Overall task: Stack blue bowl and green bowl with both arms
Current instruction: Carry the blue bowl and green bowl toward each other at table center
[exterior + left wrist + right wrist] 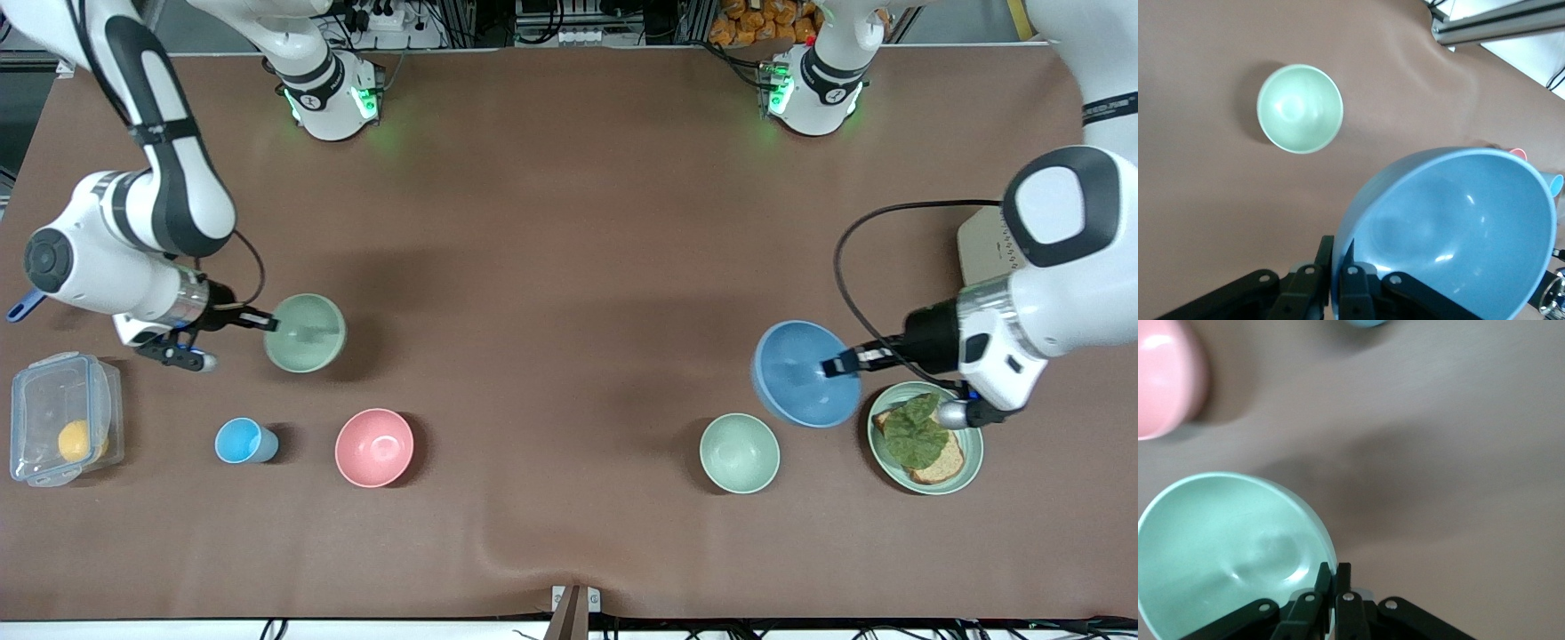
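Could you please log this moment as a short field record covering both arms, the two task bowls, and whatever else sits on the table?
left gripper: jaws shut on the rim of the round matte blue bowl, lifted and tilted
right gripper: jaws shut on the rim of the round sage-green bowl
stack: not yet made
paler mint-green bowl: on the brown table, nearer the front camera than the blue bowl
green plate with a sandwich: beside the blue bowl
pink bowl, light-blue cup, clear lidded box: toward the right arm's end
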